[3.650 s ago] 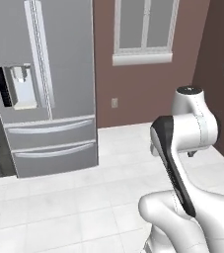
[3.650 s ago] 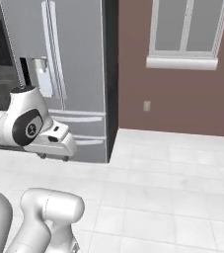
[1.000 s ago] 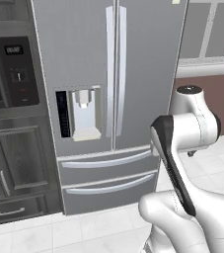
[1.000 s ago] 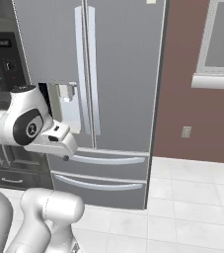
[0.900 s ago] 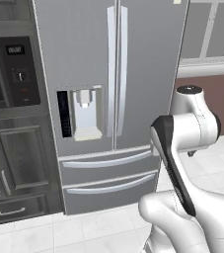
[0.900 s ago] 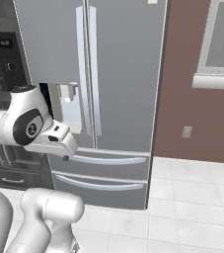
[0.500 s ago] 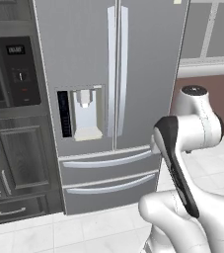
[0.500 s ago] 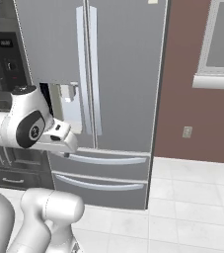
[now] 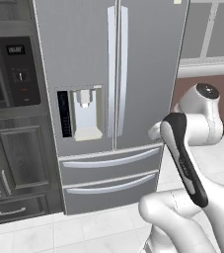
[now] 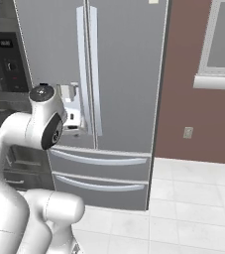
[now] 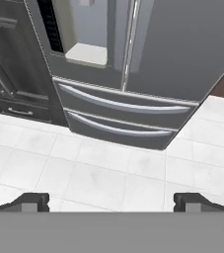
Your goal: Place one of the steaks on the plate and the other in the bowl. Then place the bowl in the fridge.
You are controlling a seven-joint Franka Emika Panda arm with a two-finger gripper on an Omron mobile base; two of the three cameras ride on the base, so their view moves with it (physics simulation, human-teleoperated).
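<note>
Hand view: gripper [image 11: 111, 202] spread open, holding nothing, above the floor [image 11: 98, 173].
Fridge [image 9: 108, 74]: straight ahead, doors closed.
Change: base has stopped; arm now reaches forward.
Meaning: door opening likely next.

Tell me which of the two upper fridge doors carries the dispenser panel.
The left upper door of the fridge; the dispenser panel with its pale recess sits on it. The right upper door is plain steel.
</note>
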